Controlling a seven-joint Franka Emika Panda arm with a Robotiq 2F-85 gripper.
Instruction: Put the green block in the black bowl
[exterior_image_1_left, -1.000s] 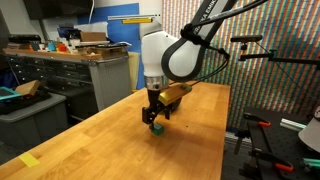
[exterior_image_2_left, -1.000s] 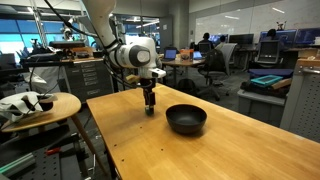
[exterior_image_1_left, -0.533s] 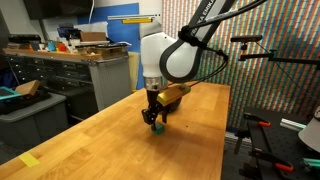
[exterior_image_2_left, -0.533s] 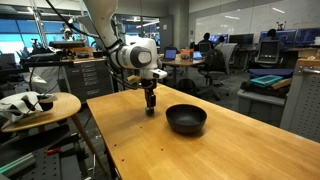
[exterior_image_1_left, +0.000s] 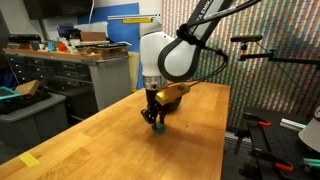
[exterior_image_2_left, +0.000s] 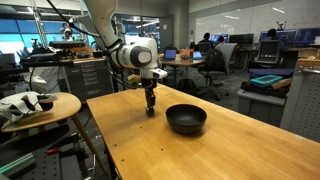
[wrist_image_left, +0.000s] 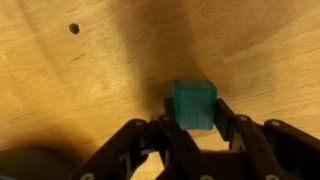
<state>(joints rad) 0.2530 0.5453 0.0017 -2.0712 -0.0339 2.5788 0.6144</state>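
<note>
Right now the black bowl (exterior_image_2_left: 186, 119) sits on the wooden table (exterior_image_2_left: 150, 150), and its inside shows only glossy black; nothing else can be made out in it. The green block (wrist_image_left: 193, 100) is not in the bowl. It's pinched in the gripper (wrist_image_left: 195, 112), w/ a dark finger pressed against each side of the cube, so the hand is clenched on it. The block is down at table level near the bowl; can't tell whether it rests on the wood or hangs just above.

Diffs btw views: in an exterior view the gripper (exterior_image_2_left: 150, 105) points straight down just beside the bowl, but the cube is too small and dark to pick out there. In an exterior view the block (exterior_image_1_left: 156, 129) shows as a green speck at the fingertips of the gripper (exterior_image_1_left: 155, 124), while the bowl partly shows behind the gripper. Only the wrist view shows the finger-to-block contact, plus a small hole (wrist_image_left: 73, 28) in the wood. A dark curved shape at its bottom-left corner can't be identified.
</note>
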